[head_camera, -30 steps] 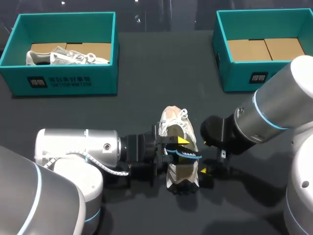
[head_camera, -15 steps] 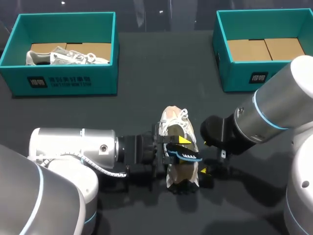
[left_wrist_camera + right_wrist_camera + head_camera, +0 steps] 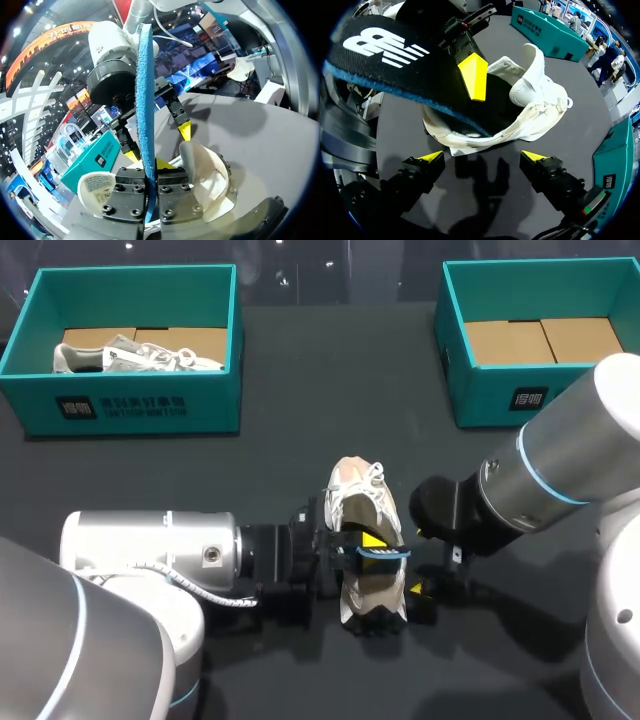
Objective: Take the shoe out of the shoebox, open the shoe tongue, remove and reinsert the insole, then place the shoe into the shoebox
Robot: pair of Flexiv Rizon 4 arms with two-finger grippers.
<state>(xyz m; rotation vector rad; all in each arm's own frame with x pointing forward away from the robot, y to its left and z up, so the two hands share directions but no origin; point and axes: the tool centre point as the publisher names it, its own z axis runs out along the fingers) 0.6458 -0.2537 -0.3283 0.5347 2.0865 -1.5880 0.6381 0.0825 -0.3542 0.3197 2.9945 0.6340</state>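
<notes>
A dark bench carries a teal shoebox at its far left corner, with a second shoe lying inside, and an empty shoebox at its far right corner showing only a cardboard floor. The white shoe lies out on the bench near the middle of the front edge, toe toward the boxes. The left hand is clenched on the insole, a black sheet with a blue edge, held over the shoe's opening. Its far end sits inside the shoe. The right hand is released, its fingers spread just beside the heel and apparently touching nothing. This looks like the insole step, either pulling out or feeding back in. The next move likely calls for sliding the insole flat, while the right hand steadies the heel so the shoe does not skid. The tongue and laces crowd the opening and may snag the insole. The way to either box is open bench.
</notes>
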